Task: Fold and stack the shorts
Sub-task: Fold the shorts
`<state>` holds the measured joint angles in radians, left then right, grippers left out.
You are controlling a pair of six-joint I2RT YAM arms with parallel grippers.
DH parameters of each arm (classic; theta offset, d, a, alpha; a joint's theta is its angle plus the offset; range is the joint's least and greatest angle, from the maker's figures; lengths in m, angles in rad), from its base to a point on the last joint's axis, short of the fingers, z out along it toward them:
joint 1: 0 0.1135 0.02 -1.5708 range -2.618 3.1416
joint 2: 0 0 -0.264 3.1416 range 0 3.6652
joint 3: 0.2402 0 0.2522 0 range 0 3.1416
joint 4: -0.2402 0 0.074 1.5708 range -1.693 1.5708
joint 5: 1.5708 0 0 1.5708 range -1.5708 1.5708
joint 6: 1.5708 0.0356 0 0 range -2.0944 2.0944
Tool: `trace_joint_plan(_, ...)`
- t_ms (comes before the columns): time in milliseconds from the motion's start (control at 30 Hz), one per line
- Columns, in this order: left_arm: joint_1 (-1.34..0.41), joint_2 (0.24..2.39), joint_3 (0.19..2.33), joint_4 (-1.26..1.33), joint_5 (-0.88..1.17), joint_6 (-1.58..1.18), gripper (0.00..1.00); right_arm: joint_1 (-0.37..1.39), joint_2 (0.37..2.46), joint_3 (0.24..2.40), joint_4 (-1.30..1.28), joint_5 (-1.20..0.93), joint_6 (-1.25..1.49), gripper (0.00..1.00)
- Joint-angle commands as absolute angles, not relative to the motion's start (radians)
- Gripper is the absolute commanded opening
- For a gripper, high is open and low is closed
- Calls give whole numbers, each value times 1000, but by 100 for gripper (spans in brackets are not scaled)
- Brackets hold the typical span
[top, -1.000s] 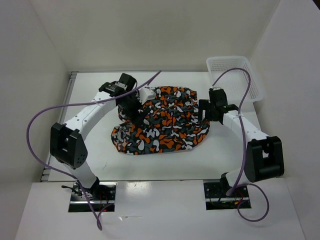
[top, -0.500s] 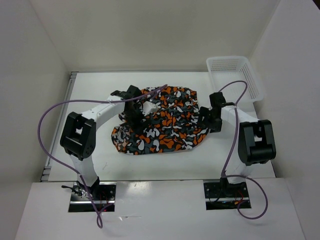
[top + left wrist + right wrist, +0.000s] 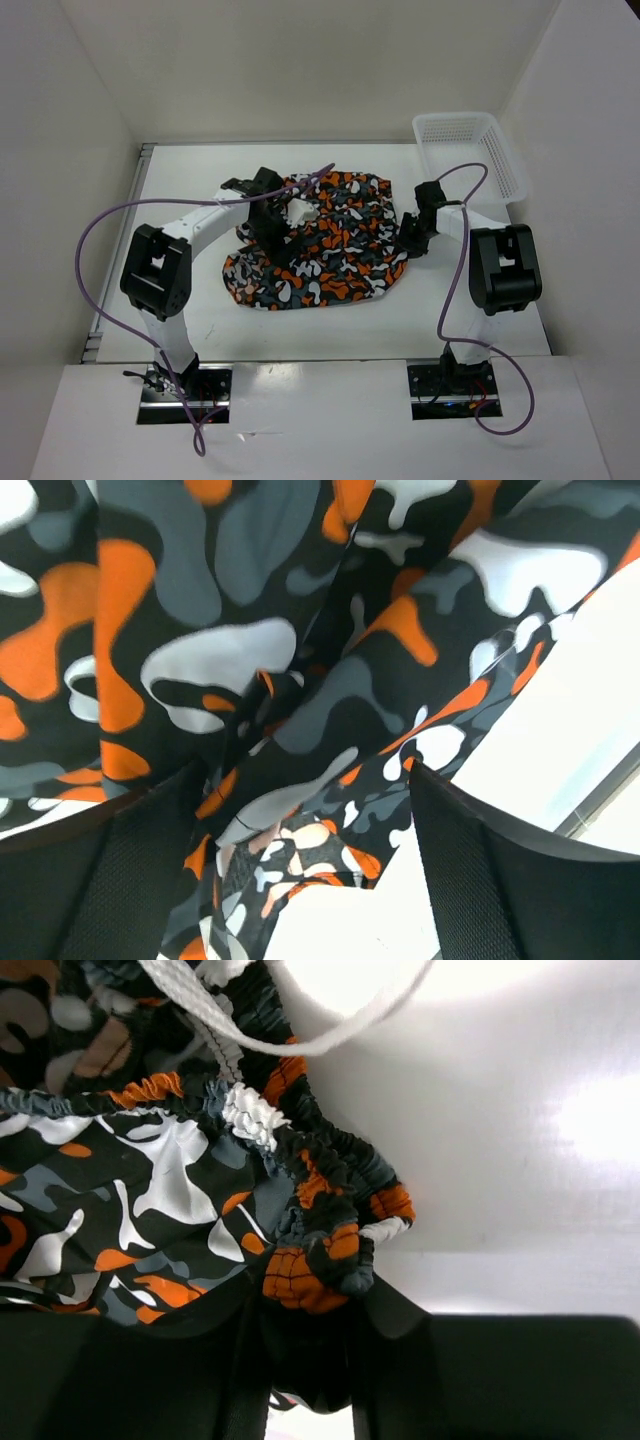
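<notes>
Though crumpled, shorts (image 3: 170, 1190) waistband inside right claw (image 3: 305, 1310).

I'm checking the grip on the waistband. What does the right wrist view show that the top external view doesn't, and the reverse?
Only the right wrist view: the gathered elastic waistband pinched in the right claw, and a white drawstring cord. Only the top external view: the white plastic lattice basket and the left claw over the cloth. Both: the orange, white, black and grey camouflage-print cloth shorts on the white table.
</notes>
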<state>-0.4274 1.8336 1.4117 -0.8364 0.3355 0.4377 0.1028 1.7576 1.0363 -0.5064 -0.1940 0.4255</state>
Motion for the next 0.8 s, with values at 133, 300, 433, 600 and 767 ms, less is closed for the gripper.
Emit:
trace_joint_plan(133,-422,1801,1543,-840,388,377,92,103,1758,1075,-463,-161,403,38)
trace_joint_plan(300,-431,1810,1529,-871,411,397,77,103,1749,1065,-463,-161,394,38)
trace_joint_plan(433,-431,1799,1487,-881,402,397,55,103,1730,1055,-463,-161,394,38)
trace_joint_plan(600,-419,1824,1454,-868,313,408,84,103,1730,1055,-463,-161,394,38)
trace_joint_plan(767,-399,1835,1492,-851,342,403,90,103,1721,1055,-463,-161,394,38)
